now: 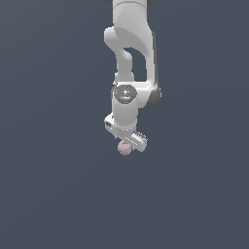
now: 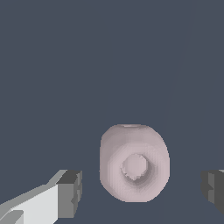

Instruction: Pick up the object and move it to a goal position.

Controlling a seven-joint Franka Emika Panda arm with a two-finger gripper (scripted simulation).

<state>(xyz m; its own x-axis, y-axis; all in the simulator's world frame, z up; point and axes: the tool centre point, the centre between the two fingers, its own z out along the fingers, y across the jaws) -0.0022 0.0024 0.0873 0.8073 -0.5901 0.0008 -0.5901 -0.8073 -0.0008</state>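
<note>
The object [image 2: 134, 163] is a pale pink, roundish blob with a dimpled hollow facing the wrist camera. It lies between my two fingertips with a gap on each side, so nothing touches it. One dark pad [image 2: 70, 193] and the other pad [image 2: 213, 187] stand wide apart: the gripper [image 2: 141, 190] is open. In the exterior view the object [image 1: 124, 149] peeks out just under the white gripper [image 1: 127, 144], which hangs from the arm pointing down.
A flat dark blue-grey surface [image 1: 48, 185] fills both views. No other objects, containers or edges show.
</note>
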